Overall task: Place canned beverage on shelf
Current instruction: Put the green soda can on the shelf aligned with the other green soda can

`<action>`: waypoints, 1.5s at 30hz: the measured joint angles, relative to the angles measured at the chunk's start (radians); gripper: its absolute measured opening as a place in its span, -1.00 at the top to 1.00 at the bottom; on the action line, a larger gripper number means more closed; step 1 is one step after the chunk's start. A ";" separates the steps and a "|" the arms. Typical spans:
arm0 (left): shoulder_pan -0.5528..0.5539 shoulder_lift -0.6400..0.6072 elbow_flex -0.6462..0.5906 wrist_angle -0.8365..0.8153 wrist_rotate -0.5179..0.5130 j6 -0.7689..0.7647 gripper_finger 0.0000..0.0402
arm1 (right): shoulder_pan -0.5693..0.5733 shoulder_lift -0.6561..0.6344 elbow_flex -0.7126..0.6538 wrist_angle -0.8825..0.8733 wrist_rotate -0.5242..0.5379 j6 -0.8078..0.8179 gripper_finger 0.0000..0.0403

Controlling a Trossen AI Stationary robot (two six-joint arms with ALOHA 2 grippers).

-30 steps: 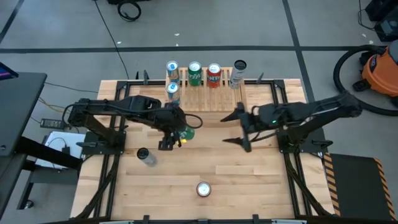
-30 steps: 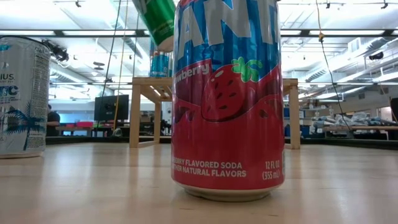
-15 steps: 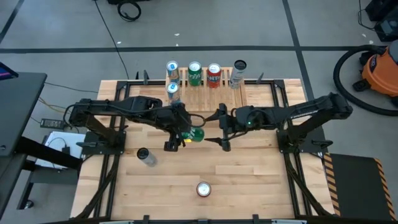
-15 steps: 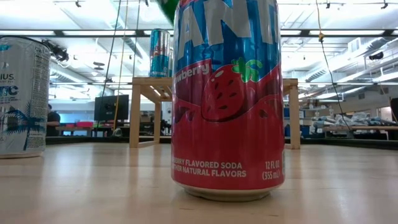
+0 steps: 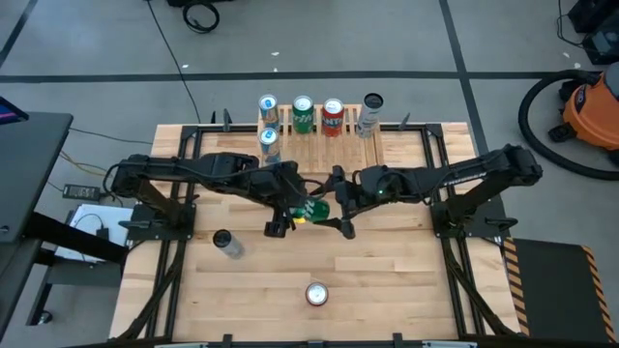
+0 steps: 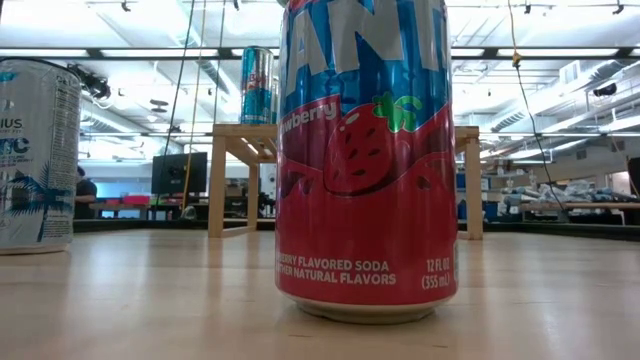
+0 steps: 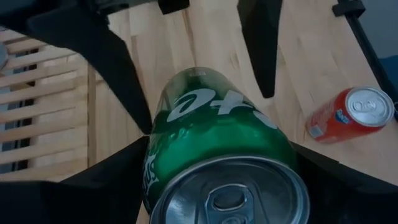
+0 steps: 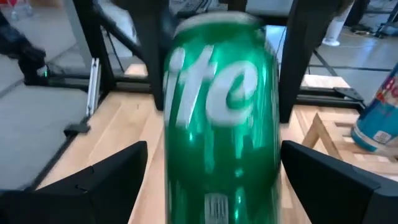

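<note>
My left gripper [image 5: 293, 207] is shut on a green can [image 5: 311, 209] held above the middle of the table. My right gripper [image 5: 335, 203] is open. Its two fingers [image 8: 106, 180] stand on either side of the same can [image 8: 221, 112] with a gap on each side. The light-wood shelf [image 5: 324, 140] stands at the table's far edge. Several cans stand upright on its slats, among them a blue can [image 5: 268, 106] and a red one [image 5: 333, 116]. In the low view the shelf [image 6: 235, 135] shows behind a big strawberry can [image 6: 365, 160]. My left gripper pinches the green can's round side [image 7: 155, 168] between its two fingers, near the can's top end. The fingers come slanting down from the table's left side. The can is lifted clear of the table and tilted, its top end [image 7: 230, 193] toward my left wrist.
A red strawberry can [image 5: 316, 293] stands near the table's front edge, and a white can with a dark top [image 5: 225, 242] stands at the front left. The low view also shows the white can [image 6: 35, 155]. Dark frame rails run along the table's left and right sides.
My left gripper has carried the green can toward the table's right edge and a little toward the near edge, still lifted. My right gripper has come toward the table's left, up to the can, and its open fingers now stand on either side of it.
</note>
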 joint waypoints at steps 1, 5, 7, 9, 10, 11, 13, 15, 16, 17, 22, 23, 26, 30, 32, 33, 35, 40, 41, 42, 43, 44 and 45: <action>0.000 0.002 0.000 0.004 0.000 0.000 -0.59 | 0.000 0.008 0.000 0.016 0.001 0.006 -0.88; -0.003 0.015 0.000 0.010 0.000 -0.005 -0.59 | -0.005 0.019 0.000 0.039 -0.032 0.026 -0.88; -0.003 0.018 0.000 0.008 0.000 -0.012 -0.59 | -0.007 0.021 0.000 0.038 -0.048 0.028 -0.88; -0.003 0.023 0.000 0.008 0.002 -0.014 -0.59 | -0.007 0.028 -0.001 0.038 -0.050 0.042 -0.88; -0.003 0.025 0.000 0.008 0.001 -0.015 -0.59 | -0.007 0.029 -0.001 0.034 -0.056 0.045 -0.88; -0.003 0.027 0.000 0.012 0.003 -0.015 -0.59 | -0.007 0.029 -0.001 0.026 -0.063 0.047 -0.88; -0.003 0.029 0.000 0.014 0.004 -0.022 -0.59 | -0.007 0.035 -0.001 0.028 -0.066 0.048 -0.88; -0.003 0.029 0.000 0.027 0.005 -0.038 -0.59 | -0.007 0.038 -0.001 0.033 -0.067 0.047 -0.88; -0.003 0.029 0.000 0.034 0.004 -0.039 -0.59 | -0.007 0.042 0.000 0.037 -0.068 0.050 -0.88; -0.003 0.029 0.000 0.036 0.003 -0.039 -0.59 | -0.007 0.048 0.000 0.044 -0.069 0.049 -0.88; -0.002 0.028 0.000 0.071 0.022 -0.038 -0.62 | -0.006 0.070 0.002 0.054 -0.078 0.040 -0.88; -0.002 0.028 0.000 0.071 0.024 -0.038 -0.62 | -0.006 0.069 0.002 0.043 -0.078 0.039 -0.88; -0.001 0.028 0.000 0.068 0.027 -0.037 -0.63 | -0.006 0.064 0.001 0.038 -0.088 0.040 -0.86; 0.000 0.028 0.001 0.070 0.035 -0.037 -0.64 | -0.007 0.059 0.009 0.019 -0.118 0.041 -0.75; -0.001 0.028 0.002 0.071 0.038 -0.036 -0.64 | -0.007 0.060 0.017 0.008 -0.119 0.040 -0.68; -0.001 0.028 0.002 0.069 0.040 -0.036 -0.64 | -0.007 0.060 0.020 0.004 -0.119 0.041 -0.65; -0.001 0.026 0.002 0.067 0.046 -0.025 -0.64 | -0.007 0.061 0.021 0.001 -0.119 0.042 -0.58; 0.002 0.026 0.002 0.063 0.045 0.002 -0.66 | -0.014 0.061 0.022 -0.003 -0.116 0.038 -0.55; 0.003 0.026 0.002 0.063 0.045 -0.005 -0.68 | -0.014 0.061 0.022 -0.003 -0.116 0.038 -0.55; 0.005 0.026 0.002 0.065 0.047 -0.016 -0.70 | -0.014 0.061 0.022 -0.003 -0.119 0.039 -0.55; 0.006 0.026 0.002 0.069 0.049 -0.030 -0.71 | -0.014 0.061 0.022 -0.003 -0.122 0.039 -0.55; 0.006 0.026 0.002 0.070 0.048 -0.042 -0.72 | -0.013 0.061 0.022 -0.003 -0.123 0.039 -0.55; 0.006 0.026 0.002 0.071 0.048 -0.045 -0.72 | -0.013 0.061 0.022 -0.004 -0.123 0.039 -0.55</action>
